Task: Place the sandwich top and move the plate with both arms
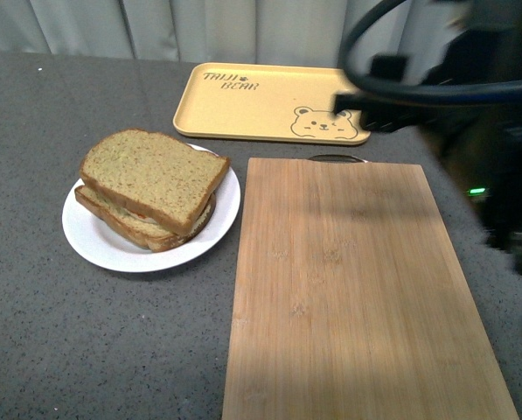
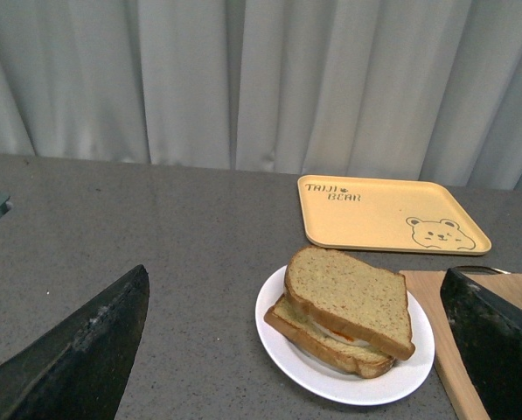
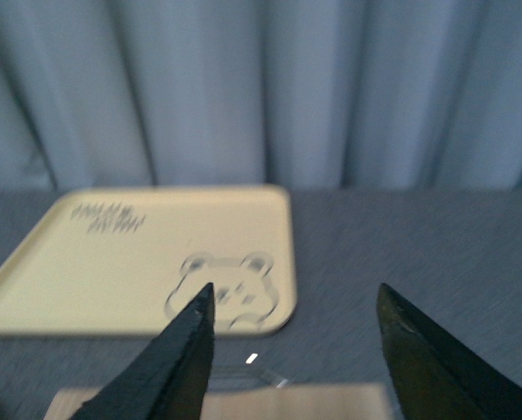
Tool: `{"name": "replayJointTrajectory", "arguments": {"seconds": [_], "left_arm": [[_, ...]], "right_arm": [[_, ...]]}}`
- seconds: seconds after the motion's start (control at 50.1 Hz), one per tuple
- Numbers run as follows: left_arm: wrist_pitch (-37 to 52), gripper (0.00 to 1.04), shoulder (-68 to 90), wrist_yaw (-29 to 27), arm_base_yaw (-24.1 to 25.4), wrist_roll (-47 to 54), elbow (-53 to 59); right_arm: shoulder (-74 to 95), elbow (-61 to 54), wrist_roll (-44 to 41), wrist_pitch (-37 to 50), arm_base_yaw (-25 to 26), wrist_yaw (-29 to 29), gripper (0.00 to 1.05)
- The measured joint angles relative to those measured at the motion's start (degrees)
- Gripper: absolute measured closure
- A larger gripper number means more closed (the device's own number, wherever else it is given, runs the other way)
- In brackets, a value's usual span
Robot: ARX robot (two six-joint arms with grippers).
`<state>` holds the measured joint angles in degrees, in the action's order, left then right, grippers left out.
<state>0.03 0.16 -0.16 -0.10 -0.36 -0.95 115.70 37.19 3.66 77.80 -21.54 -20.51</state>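
Observation:
The sandwich top (image 1: 156, 175), a plain speckled tan slice, lies on the lower slice (image 1: 129, 225) on the round white plate (image 1: 94, 245), left of the board. In the left wrist view the top (image 2: 348, 293) covers a white-and-orange egg filling (image 2: 335, 332) on the plate (image 2: 330, 385). My left gripper (image 2: 295, 273) is open and empty, back from the plate and above the table; it does not show in the front view. My right arm (image 1: 435, 83) is blurred at the upper right. My right gripper (image 3: 295, 289) is half open, closing and empty, above the board's far edge.
A yellow bear-printed tray (image 1: 261, 101) lies at the back, and it also shows in the right wrist view (image 3: 138, 254). A bamboo cutting board (image 1: 348, 289) with a metal handle (image 1: 337, 158) lies right of the plate. Grey curtains (image 2: 243, 79) hang behind the grey table (image 1: 68, 341).

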Motion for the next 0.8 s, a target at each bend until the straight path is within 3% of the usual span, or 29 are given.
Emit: {"name": "replayJointTrajectory", "arguments": {"seconds": [0.279, 0.798], "left_arm": [[0.0, 0.07, 0.0, 0.2, 0.0, 0.0, 0.0], [0.0, 0.07, 0.0, 0.2, 0.0, 0.0, 0.0]], "right_arm": [[-15.0, -17.5, -3.3, 1.7, 7.0, 6.3, 1.04], [-43.8, -32.9, -3.5, -11.5, 15.0, 14.2, 1.04]]}}
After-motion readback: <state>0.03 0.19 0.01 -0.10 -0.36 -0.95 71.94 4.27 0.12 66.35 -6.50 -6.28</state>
